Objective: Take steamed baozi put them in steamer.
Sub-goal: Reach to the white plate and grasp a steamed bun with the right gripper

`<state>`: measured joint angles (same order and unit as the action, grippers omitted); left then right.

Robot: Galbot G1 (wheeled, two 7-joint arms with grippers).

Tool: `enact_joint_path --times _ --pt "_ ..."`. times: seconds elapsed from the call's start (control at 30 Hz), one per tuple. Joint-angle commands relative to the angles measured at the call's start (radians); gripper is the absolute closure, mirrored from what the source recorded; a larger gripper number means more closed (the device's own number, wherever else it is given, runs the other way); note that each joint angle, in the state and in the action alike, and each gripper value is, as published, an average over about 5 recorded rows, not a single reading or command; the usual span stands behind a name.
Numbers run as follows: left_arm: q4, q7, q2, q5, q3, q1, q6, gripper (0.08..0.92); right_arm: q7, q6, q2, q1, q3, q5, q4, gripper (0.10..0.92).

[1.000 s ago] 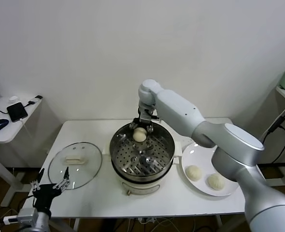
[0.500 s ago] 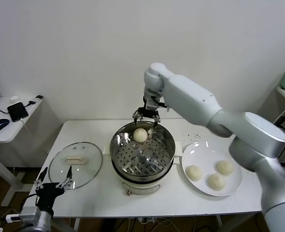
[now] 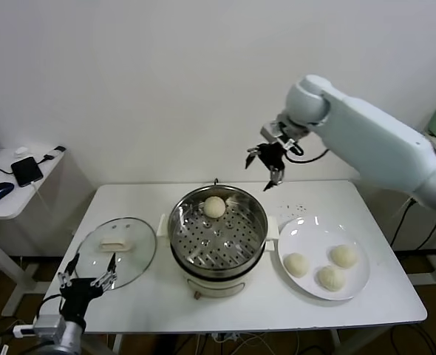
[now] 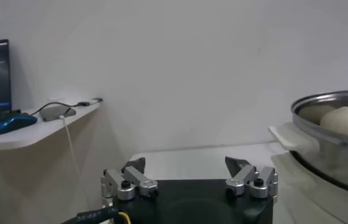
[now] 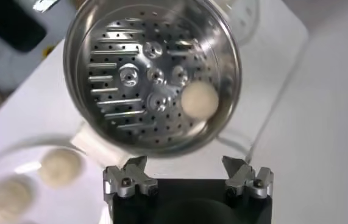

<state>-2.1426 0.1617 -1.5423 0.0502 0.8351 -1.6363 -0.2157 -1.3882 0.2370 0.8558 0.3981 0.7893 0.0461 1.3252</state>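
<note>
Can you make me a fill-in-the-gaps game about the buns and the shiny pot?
1. The round shiny steel steamer holds ___ cream-white bun.
2. The flat white plate holds ___ buns.
3. The right gripper hangs open and ___.
4. The round glass lid lies on the robot's ___ side.

Answers: one, three, empty, left

Shiny stainless-steel steamer with perforated metal tray, smooth matt dough baozi, glossy white plate, clear glass lid, matt white table

no readable text, no labels, no brands, no numbers anywhere except the small print on the black cable by the left gripper
</note>
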Motion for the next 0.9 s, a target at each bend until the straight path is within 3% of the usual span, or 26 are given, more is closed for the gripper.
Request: enact_joint_path --times 0.03,0.53,0.9 --pt "-0.001 0.001 0.003 0.001 -0.002 0.0 -0.002 0.177 0.041 0.309 -0.232 -0.064 -0.023 0.073 0.177 0.203" --pt "-0.029 0.021 0.011 0.035 -0.009 -0.032 -0.029 0.177 0.034 0.187 -0.202 -0.613 -0.325 -0.273 0.209 0.203" --pt "-0.032 0.031 0.009 0.022 -0.013 -0.042 -0.032 0.177 0.057 0.127 -0.124 -0.739 -0.398 -0.334 0.136 0.202"
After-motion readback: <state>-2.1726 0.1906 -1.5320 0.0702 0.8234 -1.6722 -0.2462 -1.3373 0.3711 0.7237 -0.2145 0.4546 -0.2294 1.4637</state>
